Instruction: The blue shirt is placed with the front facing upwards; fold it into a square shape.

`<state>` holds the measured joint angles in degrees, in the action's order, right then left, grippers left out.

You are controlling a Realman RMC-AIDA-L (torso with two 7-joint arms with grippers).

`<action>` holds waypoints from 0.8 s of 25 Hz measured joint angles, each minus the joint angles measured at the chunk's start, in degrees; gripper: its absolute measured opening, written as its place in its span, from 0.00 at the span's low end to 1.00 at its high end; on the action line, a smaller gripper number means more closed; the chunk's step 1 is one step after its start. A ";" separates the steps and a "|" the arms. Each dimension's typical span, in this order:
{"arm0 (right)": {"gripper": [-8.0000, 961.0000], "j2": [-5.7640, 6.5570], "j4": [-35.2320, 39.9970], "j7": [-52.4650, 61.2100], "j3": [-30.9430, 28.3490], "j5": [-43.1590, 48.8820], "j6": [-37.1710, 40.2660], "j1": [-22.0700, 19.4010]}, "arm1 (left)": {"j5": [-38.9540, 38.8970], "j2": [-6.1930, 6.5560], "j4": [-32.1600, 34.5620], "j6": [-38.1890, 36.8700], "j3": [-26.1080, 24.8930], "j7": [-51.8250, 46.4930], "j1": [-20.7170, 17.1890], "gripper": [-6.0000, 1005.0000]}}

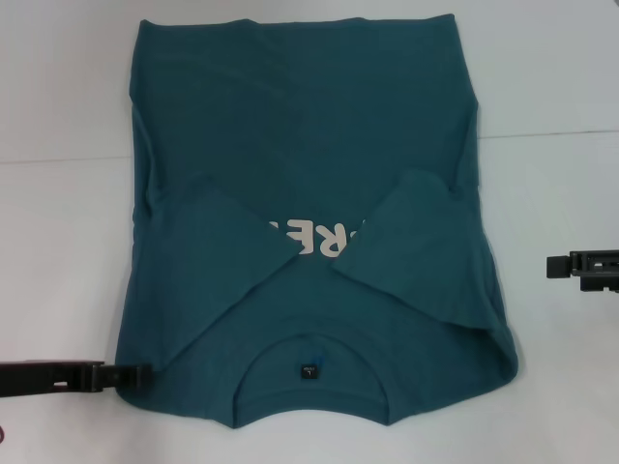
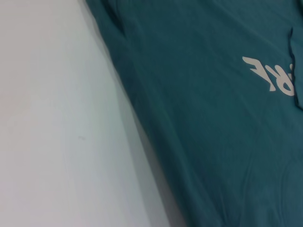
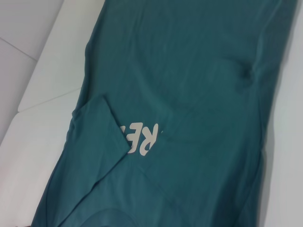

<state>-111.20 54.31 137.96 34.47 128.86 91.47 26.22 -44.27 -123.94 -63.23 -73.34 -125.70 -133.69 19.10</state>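
Left claw [image 1: 135, 374] low, right claw [image 1: 553, 267] higher.

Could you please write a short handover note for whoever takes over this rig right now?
Left gripper: low at the near-left edge of the shirt, beside the shoulder; grip cannot be told.
Right gripper: off to the right over the white table, clear of the cloth; holding nothing, though whether it is open cannot be told.
The large teal-blue cotton short-sleeved shirt lies flat, front up, collar and small dark tag nearest the robot.
Done: both sleeves are folded inward over the chest, partly covering the cream print.
Left: likely fold the body lengthwise, hem towards collar, to reach a square.
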 joint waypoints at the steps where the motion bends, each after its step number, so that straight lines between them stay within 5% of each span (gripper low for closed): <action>1: 0.95 0.01 0.00 0.06 0.00 0.23 -0.02 0.19 | 0.01 0.04 0.32 -0.07 0.00 -0.04 0.21 0.84; 10: 0.95 -0.03 0.00 0.39 -0.06 1.60 -0.08 1.38 | 1.59 0.04 0.76 -0.64 4.25 -0.57 2.04 0.83; 20: 0.95 0.06 0.00 1.24 -0.19 2.19 0.82 1.34 | 3.43 -0.06 0.34 -0.59 4.21 -4.35 2.47 0.48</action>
<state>-111.14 54.31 139.20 34.28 131.05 92.29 27.57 -40.84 -124.00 -62.88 -73.93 -121.48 -138.04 21.57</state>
